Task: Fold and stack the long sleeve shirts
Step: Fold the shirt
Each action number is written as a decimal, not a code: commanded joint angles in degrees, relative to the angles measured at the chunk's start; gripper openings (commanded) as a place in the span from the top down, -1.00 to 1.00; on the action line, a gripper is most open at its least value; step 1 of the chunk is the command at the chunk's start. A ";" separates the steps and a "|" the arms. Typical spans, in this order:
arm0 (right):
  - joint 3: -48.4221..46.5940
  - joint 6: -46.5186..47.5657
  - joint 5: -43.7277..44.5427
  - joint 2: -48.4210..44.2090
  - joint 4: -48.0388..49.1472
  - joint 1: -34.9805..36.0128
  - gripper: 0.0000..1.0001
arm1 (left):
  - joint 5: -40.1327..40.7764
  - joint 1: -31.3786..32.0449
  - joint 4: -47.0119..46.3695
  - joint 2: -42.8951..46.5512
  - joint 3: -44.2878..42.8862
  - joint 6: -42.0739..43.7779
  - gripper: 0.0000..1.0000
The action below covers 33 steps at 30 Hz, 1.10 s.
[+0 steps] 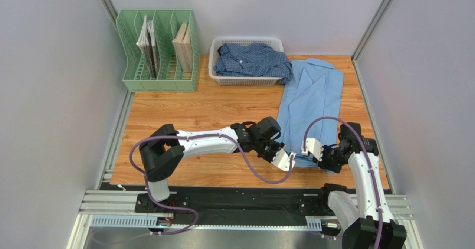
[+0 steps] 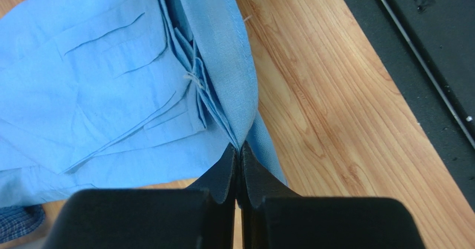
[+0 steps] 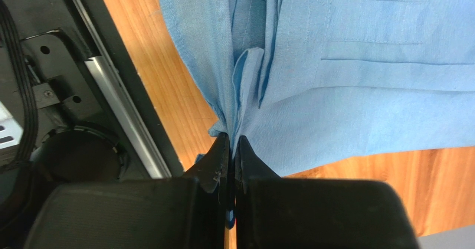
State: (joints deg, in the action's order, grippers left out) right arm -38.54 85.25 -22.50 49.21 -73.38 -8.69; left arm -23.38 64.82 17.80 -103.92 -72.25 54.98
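Note:
The light sky-blue shirt (image 1: pixel 311 101) lies lengthwise on the wooden table, right of centre, folded narrow. Its near hem is pinched at both corners. My left gripper (image 1: pixel 291 161) is shut on the hem's left corner, where bunched layers of the light blue shirt (image 2: pixel 111 93) run into the tips of my left gripper (image 2: pixel 240 147). My right gripper (image 1: pixel 308 149) is shut on the right corner, and the light blue shirt (image 3: pixel 362 82) gathers into my right gripper (image 3: pixel 231 137). The darker checked shirt (image 1: pixel 253 60) lies crumpled in the basket, one edge draped over its right rim.
A white slotted basket (image 1: pixel 245 81) stands at the back centre, touching the light shirt's far end. A green file rack (image 1: pixel 159 79) holding books stands at the back left. The black base rail (image 1: pixel 240 196) runs along the table's near edge. Grey walls close in on both sides.

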 commanded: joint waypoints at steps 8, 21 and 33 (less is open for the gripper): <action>-13.64 -3.16 -4.21 4.57 -5.98 -3.44 1.00 | -5.80 -4.08 12.07 -0.58 -16.40 -3.48 1.00; -42.91 -9.66 -4.57 46.74 4.12 -6.60 1.00 | -1.15 -14.98 20.69 -33.52 -63.17 -2.60 1.00; -52.50 -22.14 0.00 68.12 14.15 -6.60 0.38 | 11.69 -18.49 1.01 -40.24 -67.76 -16.29 -0.98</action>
State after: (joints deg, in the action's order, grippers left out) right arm -87.72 68.49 -25.15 115.61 -62.67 -14.92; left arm -14.17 47.90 27.62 -150.26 -136.62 47.81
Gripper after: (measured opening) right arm 0.140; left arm 0.789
